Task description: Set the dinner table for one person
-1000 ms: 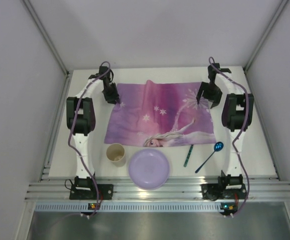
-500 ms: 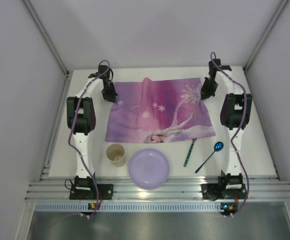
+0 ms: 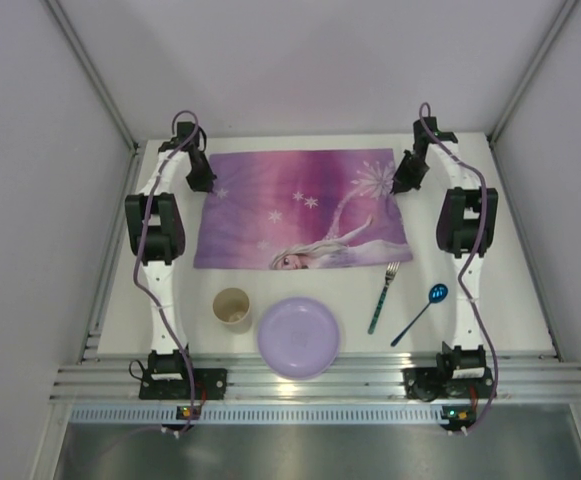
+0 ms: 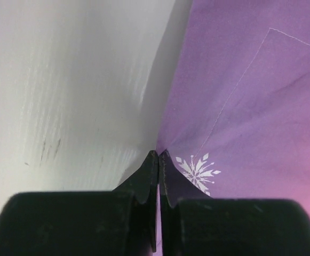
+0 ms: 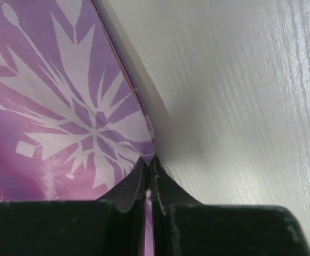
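We see the table (image 3: 355, 295) as the white top under everything. It runs from the near rail to the far wall, and both arms reach over it from the near edge.

The mat (image 3: 300, 210) lies flat on the far half of the table, between the arms. Its long side runs left-right, print up.

The left gripper (image 3: 202, 182) is on the mat's left edge, close to the far corner. Its fingers are pressed together, pinching the mat. In the left wrist view the tips meet with purple fabric running in between them. A small white snowflake print sits just right of the tips, bare table to the left. A shadow band runs along the mat's edge; we can't tell if the edge is lifted.

The right gripper (image 3: 402, 183) mirrors it on the right edge, close to the far corner, and is also clamped on the mat. In the right wrist view the mat's edge feeds into the closed tips. The big snowflake print is on the left, bare table on the right.

The rest sits on the near half of the table:
- The cup (image 3: 232, 307) is upright, just left of the plate.
- The plate (image 3: 298, 337) is near-centre, close to the near edge and clear of the mat.
- The fork (image 3: 382, 297) is right of the plate, tines pointing far. The tines are at the mat's near edge; we can't tell if they touch it.
- The spoon (image 3: 422, 310) is right of the fork. Its blue bowl is far-right, just beside the right arm, and the handle angles near-left.
- The fork and spoon are apart, with their near ends close together.
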Tool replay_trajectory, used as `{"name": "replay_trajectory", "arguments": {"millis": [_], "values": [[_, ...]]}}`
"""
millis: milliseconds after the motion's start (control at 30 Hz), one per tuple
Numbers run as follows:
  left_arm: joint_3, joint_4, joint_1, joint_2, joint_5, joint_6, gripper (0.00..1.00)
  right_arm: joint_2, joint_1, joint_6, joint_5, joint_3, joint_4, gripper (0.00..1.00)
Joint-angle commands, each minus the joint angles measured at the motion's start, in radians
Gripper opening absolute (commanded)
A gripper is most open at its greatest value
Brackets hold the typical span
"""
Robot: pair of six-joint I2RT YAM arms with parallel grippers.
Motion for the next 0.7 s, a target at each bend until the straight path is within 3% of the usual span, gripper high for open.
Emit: {"name": "replay_trajectory", "arguments": {"millis": [0,33,67,200,233,300,367,500,600,667], "values": [[0.037,0.018,0.016,0.015,0.013,-0.011,0.0,0.01,-0.01,0.025,0.003,0.032,0.042,0.0],[0.037,0.016,0.014,0.015,0.014,-0.012,0.0,0.012,-0.011,0.021,0.004,0.032,0.042,0.01],[0.035,0.026,0.014,0.012,0.014,-0.009,0.04,0.012,-0.012,0.021,0.006,0.029,0.036,0.08],[0.034,0.041,0.014,-0.022,0.052,-0.015,0.48,-0.016,-0.012,0.016,0.007,-0.001,0.051,0.38],[0.031,0.041,0.014,-0.028,0.056,-0.021,0.53,-0.034,-0.013,0.011,0.009,-0.01,0.054,0.47],[0.02,0.053,0.014,-0.059,0.06,-0.026,0.63,-0.074,-0.013,0.005,0.014,-0.023,0.053,0.55],[0.015,0.056,0.013,-0.083,0.069,-0.035,0.66,-0.109,-0.012,-0.013,0.026,-0.044,0.051,0.64],[-0.023,0.046,0.014,-0.139,0.083,-0.035,0.67,-0.273,-0.01,-0.047,0.084,-0.171,0.037,0.69],[-0.089,0.049,0.013,-0.212,0.072,-0.026,0.69,-0.434,-0.002,-0.061,0.141,-0.346,0.051,0.71],[-0.151,0.055,0.014,-0.276,0.07,-0.024,0.73,-0.515,0.024,-0.062,0.149,-0.49,0.077,0.83]]}}
